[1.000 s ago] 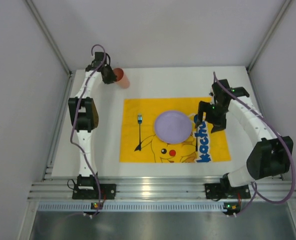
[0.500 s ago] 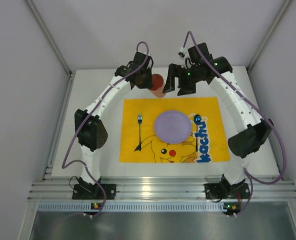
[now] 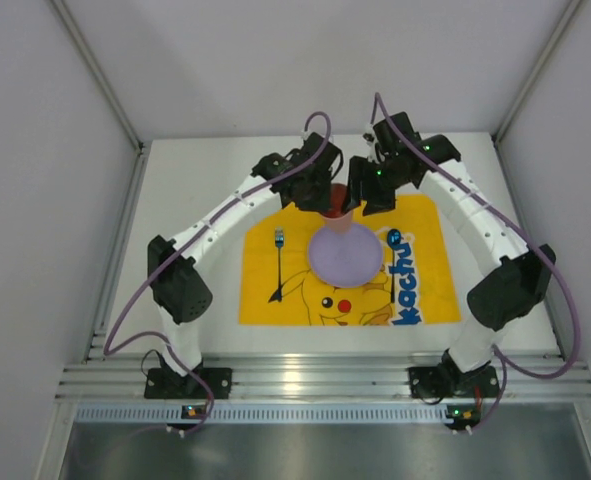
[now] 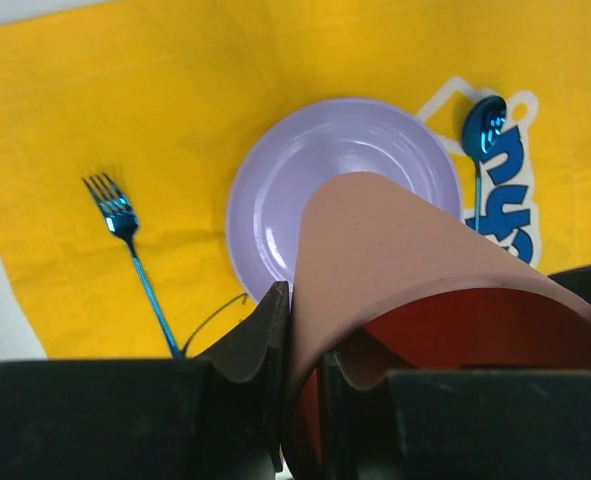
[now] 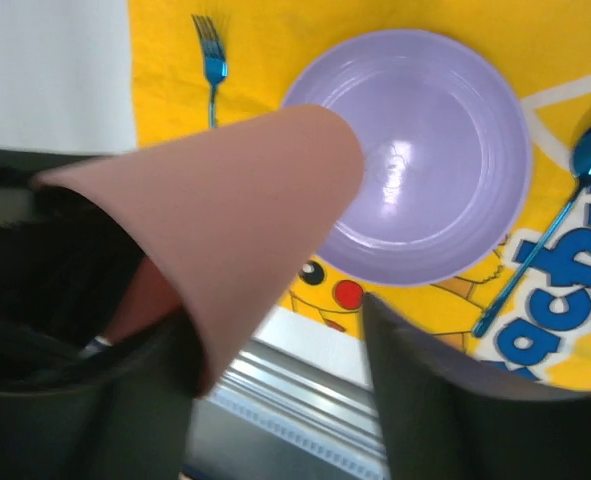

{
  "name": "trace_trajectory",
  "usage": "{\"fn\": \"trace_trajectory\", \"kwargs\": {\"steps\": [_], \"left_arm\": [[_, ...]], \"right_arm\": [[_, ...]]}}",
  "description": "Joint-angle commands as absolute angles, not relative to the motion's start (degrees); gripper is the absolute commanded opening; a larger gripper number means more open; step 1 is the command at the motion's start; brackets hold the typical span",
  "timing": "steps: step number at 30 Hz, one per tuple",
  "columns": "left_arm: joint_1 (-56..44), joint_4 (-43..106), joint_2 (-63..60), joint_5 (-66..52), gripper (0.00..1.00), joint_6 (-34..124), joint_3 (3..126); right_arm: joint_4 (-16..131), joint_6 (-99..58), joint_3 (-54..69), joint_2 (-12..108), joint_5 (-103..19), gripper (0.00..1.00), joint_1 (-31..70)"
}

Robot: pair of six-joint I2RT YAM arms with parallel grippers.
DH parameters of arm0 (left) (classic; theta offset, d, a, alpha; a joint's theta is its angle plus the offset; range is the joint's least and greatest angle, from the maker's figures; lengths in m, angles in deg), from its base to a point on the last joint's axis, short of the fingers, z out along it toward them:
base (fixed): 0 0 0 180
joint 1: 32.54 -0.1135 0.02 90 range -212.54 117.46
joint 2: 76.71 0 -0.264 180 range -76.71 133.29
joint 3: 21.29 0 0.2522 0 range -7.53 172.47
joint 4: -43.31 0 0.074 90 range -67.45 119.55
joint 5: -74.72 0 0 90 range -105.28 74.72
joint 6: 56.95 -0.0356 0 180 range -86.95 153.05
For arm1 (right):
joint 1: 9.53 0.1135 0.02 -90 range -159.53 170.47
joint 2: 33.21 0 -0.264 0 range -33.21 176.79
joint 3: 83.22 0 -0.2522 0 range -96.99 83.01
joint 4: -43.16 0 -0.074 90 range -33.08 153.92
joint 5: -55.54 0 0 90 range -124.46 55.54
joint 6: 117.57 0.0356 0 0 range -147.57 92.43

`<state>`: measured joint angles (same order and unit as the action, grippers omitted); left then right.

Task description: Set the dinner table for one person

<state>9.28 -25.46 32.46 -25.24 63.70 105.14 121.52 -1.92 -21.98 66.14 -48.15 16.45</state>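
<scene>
The dinner table (image 3: pixel 190 165) is a flat white top filling the middle of the overhead view, with a ribbed aluminium rail (image 3: pixel 315 385) along its near edge, where both arm bases are bolted. A yellow Pikachu-printed cloth (image 3: pixel 257 300) lies flat at the table's centre. On the cloth sits a lavender plate (image 3: pixel 345 255), with a blue fork (image 3: pixel 278 265) to its left and a blue spoon (image 3: pixel 392 260) to its right. Both lie parallel to the plate's sides and apart from it. Above the far rim of the plate hangs a terracotta-pink cup (image 4: pixel 395 260), clear of the cloth. It is tipped so that its base points down toward the plate and its red-lined mouth faces the left wrist camera. The left gripper (image 4: pixel 303 340) pinches the cup's wall at the rim, one finger outside and the other inside the mouth. The right gripper (image 5: pixel 275 330) faces it from the other side with its fingers about half open. The cup lies across the space between them and leaves both fingers in view; whether it touches either finger cannot be told.
</scene>
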Motion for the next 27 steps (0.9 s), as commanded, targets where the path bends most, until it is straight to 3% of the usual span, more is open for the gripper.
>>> {"fn": "trace_trajectory", "kwargs": {"steps": [1, 3, 4, 5, 6, 8, 9, 12, 13, 17, 27], "left_arm": [[12.19, -26.70, 26.56, -26.09, 0.00, 66.80, 105.50], [14.29, -27.05, 26.30, -26.62, 0.00, 67.41, 105.33], [14.83, -27.14, 26.21, -26.79, 0.00, 67.67, 105.41], [15.35, -27.75, 26.12, -26.97, 0.03, 68.02, 105.59], [16.32, -27.84, 26.12, -26.80, 0.14, 68.72, 106.11], [17.11, -28.11, 26.04, -26.45, 0.35, 69.52, 106.56], [17.64, -28.20, 25.69, -26.01, 0.50, 70.22, 106.73], [18.52, -28.02, 25.16, -25.74, 0.61, 71.28, 106.73], [18.70, -28.02, 24.98, -26.00, 0.76, 71.45, 106.65], [18.96, -29.16, 23.84, -27.49, 0.98, 72.16, 106.82], [18.87, -33.03, 13.65, -37.34, 0.98, 72.60, 103.33]], "right_arm": [[121.43, -2.35, -17.80, 61.89, -39.13, 0.51, 16.57], [121.17, -2.34, -16.57, 60.92, -37.90, 0.28, 16.84], [121.17, -2.34, -16.48, 60.65, -37.37, 0.09, 17.01], [121.43, -2.43, -16.30, 60.48, -36.75, 0.02, 17.36], [121.52, -2.69, -16.22, 60.39, -36.14, 0.00, 17.54], [121.96, -3.13, -16.30, 60.21, -35.87, 0.00, 17.63], [122.05, -3.13, -16.30, 60.21, -35.26, 0.00, 17.72], [122.31, -3.75, -16.74, 59.86, -33.33, 0.00, 17.72], [122.48, -4.27, -17.00, 60.04, -32.80, 0.00, 17.72], [123.80, -5.33, -18.94, 61.35, -30.51, 0.00, 16.93], [125.03, -8.49, -25.43, 68.38, -27.69, 0.00, 5.95]]}}
